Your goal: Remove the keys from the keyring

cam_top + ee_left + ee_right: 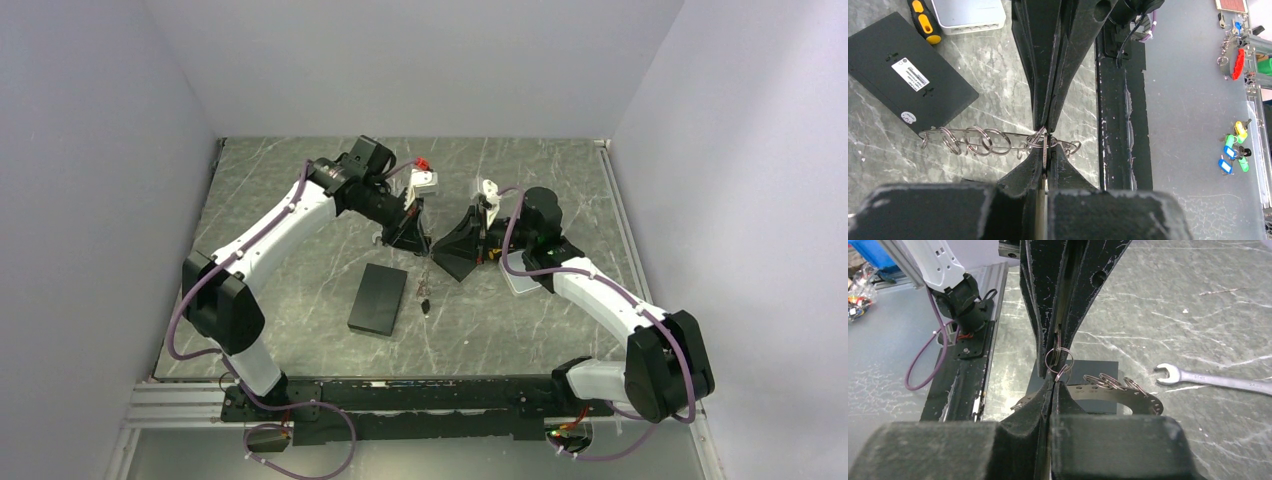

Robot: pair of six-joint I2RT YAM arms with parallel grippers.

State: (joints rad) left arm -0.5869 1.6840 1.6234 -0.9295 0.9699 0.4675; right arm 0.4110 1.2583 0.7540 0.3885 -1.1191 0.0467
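Observation:
The keyring [1135,401] shows as a flat perforated metal ring plate carrying several small split rings [979,140], held above the table between both grippers. My left gripper [1045,152] is shut on a thin split ring seen edge-on. My right gripper [1054,384] is shut at the plate's rim, just under a small split ring [1058,361]. In the top view the two grippers [418,240] [452,250] meet tip to tip. A small dark bundle [425,297], perhaps the keys, sits just below them. Keys with coloured tags show at the right edge of the left wrist view.
A black box [378,298] lies near the left of the grippers. A silver wrench [1218,381] lies on the table to the left. A yellow-and-black screwdriver [925,20] and a white box [968,15] lie beyond the black box. A small red piece [422,162] sits at the back.

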